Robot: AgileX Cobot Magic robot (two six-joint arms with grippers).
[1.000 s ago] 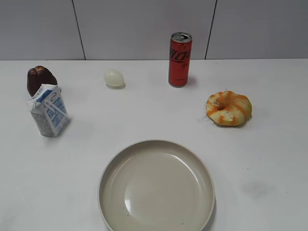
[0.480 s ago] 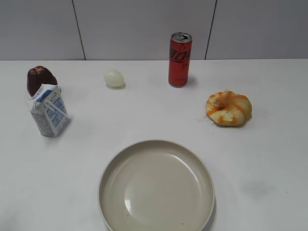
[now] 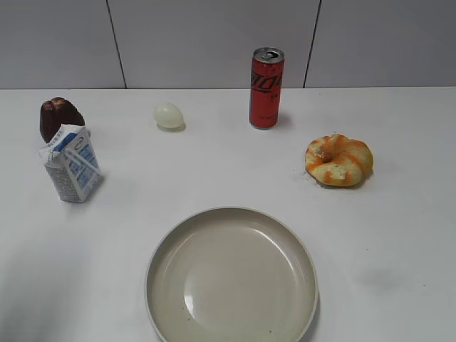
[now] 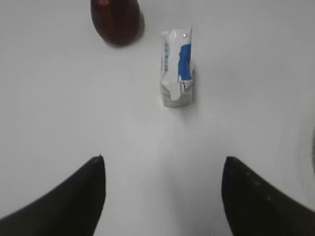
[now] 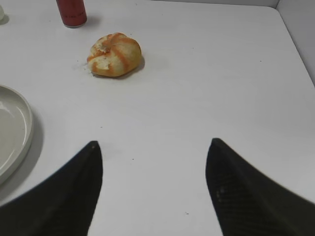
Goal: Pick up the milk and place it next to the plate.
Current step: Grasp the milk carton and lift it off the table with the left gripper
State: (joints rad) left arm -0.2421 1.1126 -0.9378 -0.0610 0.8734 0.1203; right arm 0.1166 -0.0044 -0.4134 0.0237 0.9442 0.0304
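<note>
The milk [image 3: 71,162], a small white carton with blue stripes, stands at the table's left; it also shows in the left wrist view [image 4: 177,68]. The plate [image 3: 162,251], wide and cream-beige, lies at the front middle; its rim shows in the right wrist view [image 5: 25,129]. My left gripper [image 4: 163,164] is open and empty, above bare table, with the milk ahead of it and apart from it. My right gripper [image 5: 153,147] is open and empty over bare table to the right of the plate. Neither gripper shows in the exterior view.
A red can [image 3: 266,88] stands at the back middle. A pale egg [image 3: 169,115] lies left of it. A brown pastry [image 3: 58,117] sits just behind the milk. An orange-glazed bun [image 3: 338,160] lies at the right. The table's right edge [image 5: 294,42] shows in the right wrist view.
None of the objects has moved. A faint shadow has spread over the table at the front left of the exterior view.
</note>
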